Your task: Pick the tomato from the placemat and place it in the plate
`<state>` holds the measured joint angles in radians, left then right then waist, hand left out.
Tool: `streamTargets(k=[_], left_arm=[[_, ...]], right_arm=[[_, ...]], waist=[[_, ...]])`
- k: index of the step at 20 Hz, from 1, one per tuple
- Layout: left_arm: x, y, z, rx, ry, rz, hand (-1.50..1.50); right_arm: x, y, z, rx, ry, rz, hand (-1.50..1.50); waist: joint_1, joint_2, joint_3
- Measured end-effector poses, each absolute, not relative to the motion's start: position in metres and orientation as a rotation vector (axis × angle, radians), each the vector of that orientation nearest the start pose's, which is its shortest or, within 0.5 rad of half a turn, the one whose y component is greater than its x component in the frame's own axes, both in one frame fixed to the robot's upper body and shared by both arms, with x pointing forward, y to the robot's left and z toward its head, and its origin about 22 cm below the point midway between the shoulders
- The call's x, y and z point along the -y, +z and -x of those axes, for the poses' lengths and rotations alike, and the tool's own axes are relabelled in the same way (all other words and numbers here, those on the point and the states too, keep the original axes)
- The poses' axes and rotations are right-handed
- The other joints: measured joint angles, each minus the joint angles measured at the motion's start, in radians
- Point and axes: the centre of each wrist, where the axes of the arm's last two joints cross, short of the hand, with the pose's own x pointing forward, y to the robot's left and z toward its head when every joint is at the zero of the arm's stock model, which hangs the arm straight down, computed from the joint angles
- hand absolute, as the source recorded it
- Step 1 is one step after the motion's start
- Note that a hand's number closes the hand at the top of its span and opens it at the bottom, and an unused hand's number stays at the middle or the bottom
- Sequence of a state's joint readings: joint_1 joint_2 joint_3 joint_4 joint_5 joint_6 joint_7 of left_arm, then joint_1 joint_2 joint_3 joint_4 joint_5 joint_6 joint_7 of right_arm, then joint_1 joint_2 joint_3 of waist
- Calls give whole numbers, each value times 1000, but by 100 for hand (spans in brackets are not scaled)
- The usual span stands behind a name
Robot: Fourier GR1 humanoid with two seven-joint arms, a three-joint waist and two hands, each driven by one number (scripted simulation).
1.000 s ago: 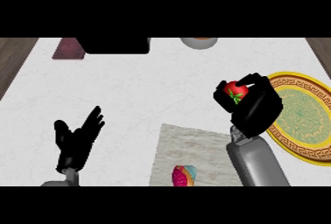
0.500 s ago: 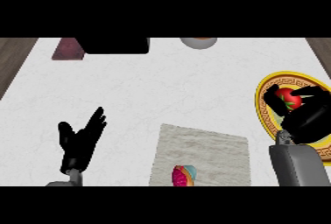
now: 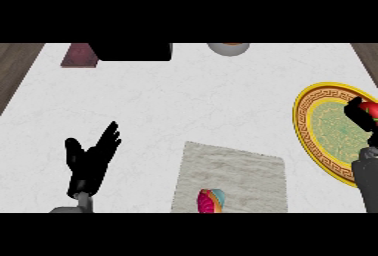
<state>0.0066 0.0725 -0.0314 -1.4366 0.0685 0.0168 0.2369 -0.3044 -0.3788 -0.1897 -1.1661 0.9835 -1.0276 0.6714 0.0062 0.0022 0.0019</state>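
Observation:
A red tomato (image 3: 369, 109) shows at the view's right edge, over the plate (image 3: 319, 129), a round plate with a yellow patterned rim and green centre. My right hand (image 3: 359, 118) is curled round the tomato and hides most of it. The grey placemat (image 3: 232, 172) lies at the lower middle of the counter. My left hand (image 3: 90, 162) rests open at the lower left, fingers up, holding nothing.
A multicoloured object (image 3: 209, 201) sits at the placemat's near edge. At the back stand a dark red block (image 3: 79, 56), a black box (image 3: 134, 51) and a grey bowl (image 3: 227, 48). Wooden floor borders the white counter at both sides.
My right hand has carried the tomato rightward from above the placemat's far corner to over the plate, now partly out of view. The left hand has stayed put.

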Motion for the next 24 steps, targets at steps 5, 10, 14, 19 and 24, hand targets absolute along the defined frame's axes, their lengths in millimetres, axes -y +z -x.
streamTargets(k=[5,10,14,19,24], left_arm=[[-241,-30,-241,1191,-8,7,0],[-235,-31,-236,1206,-21,13,0],[-233,-30,-235,1205,-25,24,0],[-237,-30,-235,1203,-16,14,0],[-235,-29,-233,1196,-8,7,0]], right_arm=[[386,19,-313,1017,-363,1597,-150],[407,5,-312,947,-284,1447,-150],[417,-5,-310,1037,-293,1370,-150],[430,3,-308,1228,-412,1337,-150],[452,0,-290,1323,-569,1307,-150]], waist=[[9,3,1],[16,5,2],[17,6,4],[10,5,4],[2,2,2]])
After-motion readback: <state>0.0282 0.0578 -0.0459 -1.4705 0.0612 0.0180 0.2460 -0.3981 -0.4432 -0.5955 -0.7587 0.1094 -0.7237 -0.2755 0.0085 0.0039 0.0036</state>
